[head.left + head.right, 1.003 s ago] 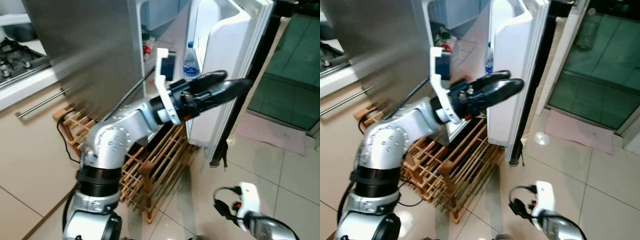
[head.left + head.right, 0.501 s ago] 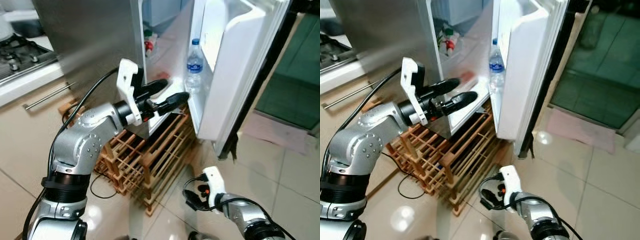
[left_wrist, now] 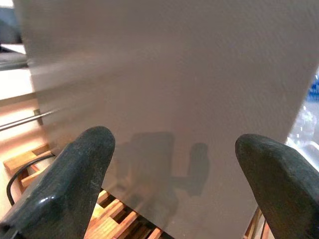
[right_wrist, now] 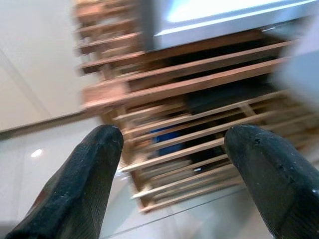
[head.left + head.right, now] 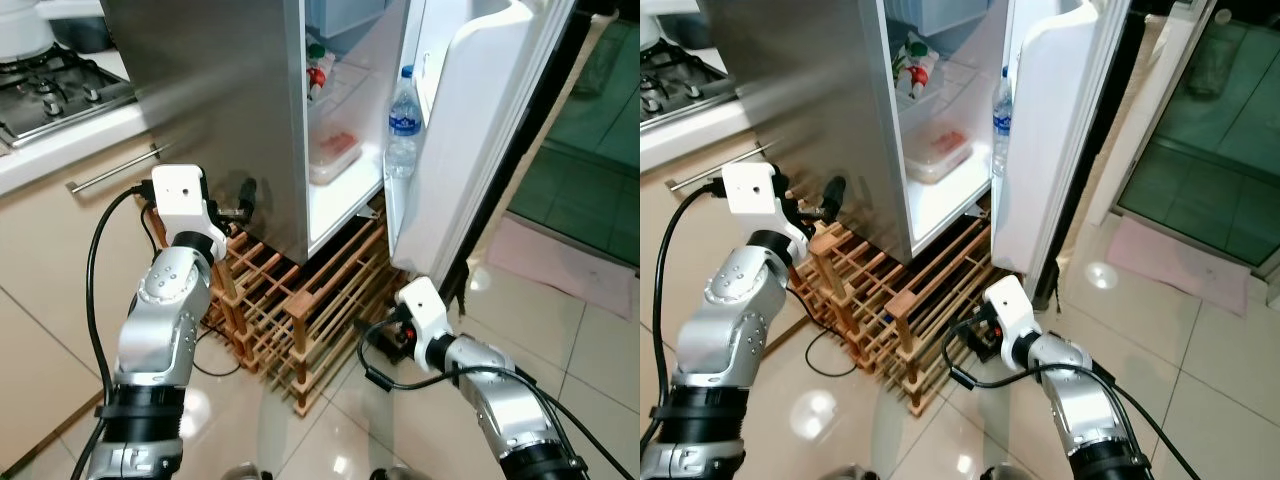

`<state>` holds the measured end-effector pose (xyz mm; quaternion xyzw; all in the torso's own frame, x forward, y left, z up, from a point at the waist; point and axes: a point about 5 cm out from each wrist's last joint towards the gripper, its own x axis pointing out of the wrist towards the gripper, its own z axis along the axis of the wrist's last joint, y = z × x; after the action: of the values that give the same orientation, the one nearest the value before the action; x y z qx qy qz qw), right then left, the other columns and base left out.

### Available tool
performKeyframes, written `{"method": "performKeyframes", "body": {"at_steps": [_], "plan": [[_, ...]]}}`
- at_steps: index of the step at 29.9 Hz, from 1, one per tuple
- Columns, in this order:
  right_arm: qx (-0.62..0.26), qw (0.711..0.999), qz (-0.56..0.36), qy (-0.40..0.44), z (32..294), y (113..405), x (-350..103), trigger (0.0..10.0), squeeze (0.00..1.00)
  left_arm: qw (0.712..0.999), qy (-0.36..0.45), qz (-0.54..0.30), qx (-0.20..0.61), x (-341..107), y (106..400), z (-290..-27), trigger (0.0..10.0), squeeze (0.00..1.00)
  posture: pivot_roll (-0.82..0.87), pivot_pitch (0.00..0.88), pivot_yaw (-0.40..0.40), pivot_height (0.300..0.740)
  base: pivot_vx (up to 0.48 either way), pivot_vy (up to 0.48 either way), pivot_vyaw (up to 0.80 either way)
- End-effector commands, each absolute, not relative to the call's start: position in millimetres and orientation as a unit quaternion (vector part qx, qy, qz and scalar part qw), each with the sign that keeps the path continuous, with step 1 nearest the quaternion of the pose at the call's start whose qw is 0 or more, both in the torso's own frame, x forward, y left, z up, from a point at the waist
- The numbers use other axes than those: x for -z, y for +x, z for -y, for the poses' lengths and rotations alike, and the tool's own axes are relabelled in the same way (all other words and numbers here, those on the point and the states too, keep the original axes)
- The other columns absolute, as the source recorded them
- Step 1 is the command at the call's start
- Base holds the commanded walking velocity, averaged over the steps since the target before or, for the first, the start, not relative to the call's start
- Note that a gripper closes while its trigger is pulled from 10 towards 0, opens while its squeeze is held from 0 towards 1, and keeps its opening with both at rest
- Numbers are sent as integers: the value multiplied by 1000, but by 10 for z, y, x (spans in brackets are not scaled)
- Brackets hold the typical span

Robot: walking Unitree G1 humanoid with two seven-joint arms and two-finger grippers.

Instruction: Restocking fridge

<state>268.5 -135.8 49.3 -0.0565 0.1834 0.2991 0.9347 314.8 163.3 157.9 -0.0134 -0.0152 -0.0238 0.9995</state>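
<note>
- Left gripper (image 3: 174, 164): spread wide, holding nothing, raised close to the steel side of the fridge (image 5: 220, 100) and aimed at that blank panel, not at the opening.
- Right gripper (image 4: 169, 164): likewise wide apart and empty, hanging low over the floor tiles just beside the wooden rack (image 5: 300, 310) under the fridge.
- Fridge: directly ahead, beside the counter with the stove (image 5: 50, 85). Stands upright, long axis vertical, opening turned toward the robot's right. Door (image 5: 480, 130) swung wide, inner shelves facing back toward the cabinet.
- Already inside: water bottle (image 5: 403, 125) upright in the door shelf, cap up; shallow container (image 5: 335, 155) lying flat on the bottom shelf; white bag with red and green on it on the shelf above.
- Nothing in either claw to stock, so probably between fetches.
- Risk: knocking the left fingers against the steel panel through any forward push, being so near it; likely a scrape or a dent.
- Risk: catching the right fingers or the loose black cable (image 5: 375, 350) at that wrist in the rack slats, given how close they hang.
- Risk: bumping the open door with the right arm when rising, which could swing it and topple the water bottle.
</note>
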Motion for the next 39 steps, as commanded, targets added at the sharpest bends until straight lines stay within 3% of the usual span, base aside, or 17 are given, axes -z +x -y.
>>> {"method": "performKeyframes", "body": {"at_steps": [1,11,14,16,19,21,22,25,26,27,29,39], "plan": [[-264,948,-162,-68,1446,2740,-586,10000,0,1000,-5,10,13,-1514,3145,-1628,10000,0,-121,0,14,740,0,0,0],[-128,979,-109,-119,1804,2854,-752,10000,0,999,35,9,1,-1355,3168,-1626,10000,0,-131,0,19,740,0,0,0],[-42,982,-104,-150,2152,2844,-761,10000,0,999,40,-8,-8,-1235,3168,-1671,10000,0,-145,0,25,740,0,0,0],[-24,981,-105,-159,2238,2831,-761,10000,0,999,39,-12,-9,-1211,3167,-1677,10000,0,-145,0,25,740,0,0,0],[127,958,-126,-225,2827,2694,-773,10000,0,999,40,-24,-19,-1138,3161,-1705,10000,0,-148,0,25,740,0,0,0],[176,952,-118,-219,3009,2634,-830,10000,0,998,42,-30,-24,-1101,3157,-1721,10000,0,-155,0,32,740,0,0,0],[174,959,-109,-198,2988,2643,-860,10000,0,998,42,-35,-25,-1083,3156,-1724,10000,0,-160,0,34,740,0,0,0],[93,984,-51,-141,2585,2775,-993,10000,0,998,31,-44,-27,-1050,3166,-1718,10000,0,-161,0,35,740,0,0,0],[93,984,-51,-141,2585,2775,-993,10000,0,998,31,-44,-27,-1050,3166,-1718,10000,0,-161,0,35,740,0,0,0],[54,989,-33,-134,2389,2817,-1017,10000,0,998,29,-38,-27,-1065,3178,-1717,10000,0,-157,0,36,740,0,0,656],[30,992,-24,-123,2235,2842,-1012,10000,0,999,28,-31,-27,-1089,3189,-1709,10000,0,-148,0,34,740,0,221,613],[-41,997,-7,-62,1753,2944,-983,10000,0,999,37,-17,-17,-1113,3168,-1639,10000,0,-129,0,40,740,0,443,516]]}}
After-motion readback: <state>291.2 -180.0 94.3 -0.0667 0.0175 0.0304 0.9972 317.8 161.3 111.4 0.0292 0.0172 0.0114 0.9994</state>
